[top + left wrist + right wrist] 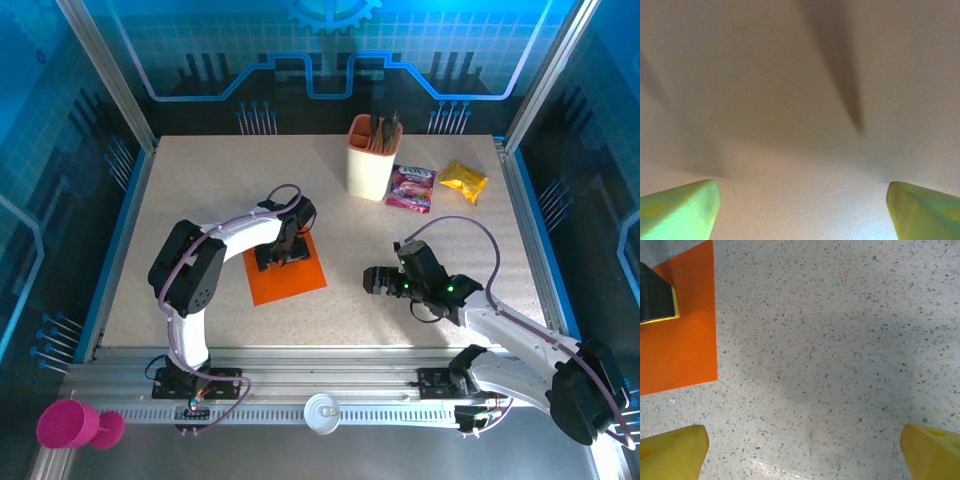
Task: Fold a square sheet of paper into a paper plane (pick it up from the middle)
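Observation:
The square sheet of paper (290, 272) is bright orange and lies flat and unfolded on the speckled table, left of centre. My left gripper (283, 250) points straight down onto the sheet's upper middle. In the left wrist view its green-yellow fingertips (695, 205) stand wide apart over a plain, washed-out surface, very close, with nothing between them; the left gripper (802, 187) is open. My right gripper (375, 281) hovers open over bare table to the sheet's right. In the right wrist view the right gripper (804, 430) has the sheet's edge (685, 340) at the upper left.
A peach holder cup (372, 160) with tools stands at the back, with a pink packet (411, 187) and a yellow snack packet (464, 181) beside it. Metal rails frame the table. A pink cup (70, 424) sits off the front left corner.

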Robot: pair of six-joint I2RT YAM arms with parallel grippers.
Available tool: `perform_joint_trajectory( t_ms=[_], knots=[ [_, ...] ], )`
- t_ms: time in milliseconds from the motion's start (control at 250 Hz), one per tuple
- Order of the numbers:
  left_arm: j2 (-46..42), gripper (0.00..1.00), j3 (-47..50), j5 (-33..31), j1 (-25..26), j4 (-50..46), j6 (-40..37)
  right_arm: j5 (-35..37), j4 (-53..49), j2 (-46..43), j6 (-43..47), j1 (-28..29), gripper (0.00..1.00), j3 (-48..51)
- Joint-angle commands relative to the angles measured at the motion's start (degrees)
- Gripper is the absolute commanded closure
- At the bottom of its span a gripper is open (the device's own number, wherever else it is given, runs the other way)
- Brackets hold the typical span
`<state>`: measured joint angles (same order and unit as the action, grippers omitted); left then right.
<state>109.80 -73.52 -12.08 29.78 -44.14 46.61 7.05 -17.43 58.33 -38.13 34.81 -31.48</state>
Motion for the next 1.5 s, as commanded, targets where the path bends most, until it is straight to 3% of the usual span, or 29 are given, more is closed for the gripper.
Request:
perform_joint_trajectory(
  t_ms=[0, 192, 619, 899, 1051, 1115, 1306, 1498],
  knots=[
    [1.1, 0.13, 0.9, 1.0, -0.4, 0.8, 0.2, 0.1, 0.1, -0.3, 0.4, -1.0, 0.01, -0.3],
    [1.6, 0.14, 1.8, 0.7, -0.6, 1.2, -0.2, 0.5, -0.7, -1.3, 0.1, -1.5, 0.01, 0.1],
    [-0.1, 0.25, 6.8, 0.9, -0.7, 4.9, -0.5, 0.5, -3.1, -4.7, 0.3, -3.3, 0.01, 0.3],
    [-9.0, 0.45, 8.2, 0.2, -0.5, 7.1, -5.7, 0.1, -3.2, -4.4, 0.4, -3.9, 0.01, 0.4],
    [-16.3, 0.53, 10.1, 3.9, 0.7, 12.7, -10.0, 0.1, -3.1, -4.4, 0.3, -4.2, 0.01, 0.5],
    [-18.8, 0.64, 10.4, 6.8, 1.8, 15.2, -12.2, 0.0, -2.9, -4.1, 0.2, -4.4, 0.01, 0.6],
    [-24.2, 0.62, 12.2, 13.5, 6.0, 23.9, -11.4, -1.0, -2.9, -3.1, 0.4, -6.0, 0.01, 0.2],
    [-23.6, 0.61, 20.3, 22.6, 7.4, 44.4, -1.6, -4.3, -3.9, -3.6, 1.1, -10.5, 0.01, -0.3]
  ],
)
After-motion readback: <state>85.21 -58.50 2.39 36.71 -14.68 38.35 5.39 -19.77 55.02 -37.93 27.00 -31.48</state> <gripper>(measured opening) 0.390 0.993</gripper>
